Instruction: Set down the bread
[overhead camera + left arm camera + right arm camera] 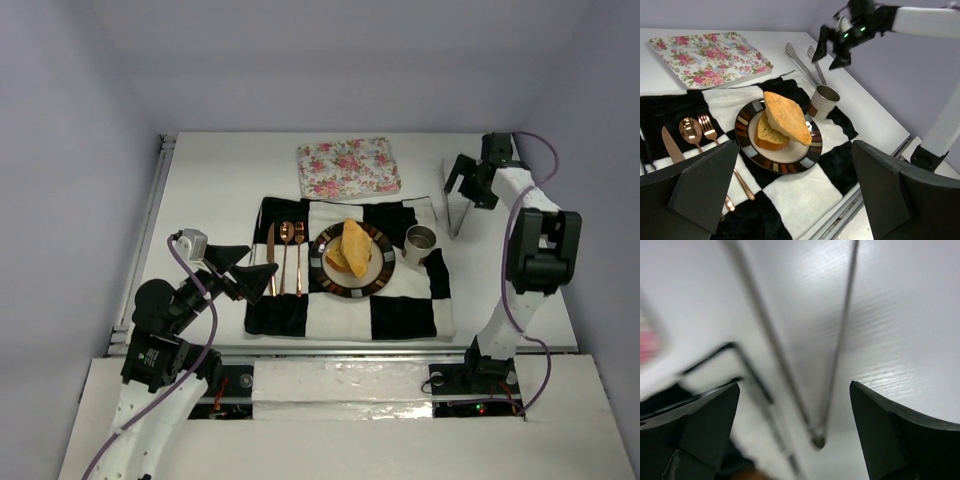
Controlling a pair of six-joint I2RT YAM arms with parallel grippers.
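Note:
The bread lies on a round plate (326,275) with a striped dark rim, in the middle of a black-and-white checked mat (400,315). The golden-orange croissant (356,245) leans on top of the pale yellow slice with brown crust (337,260). In the left wrist view the croissant (787,116) covers much of the slice (770,137) on the plate (790,165). My left gripper (255,268) is open and empty, near the mat's left edge; its fingers frame the mat (795,200). My right gripper (465,190) is open and empty, just above metal tongs (835,365).
A metal cup (419,241) stands right of the plate. A copper knife (271,258), spoon (286,255) and fork (299,257) lie left of it. A floral tray (348,166) sits behind the mat. The tongs (459,212) lie on the table at the right.

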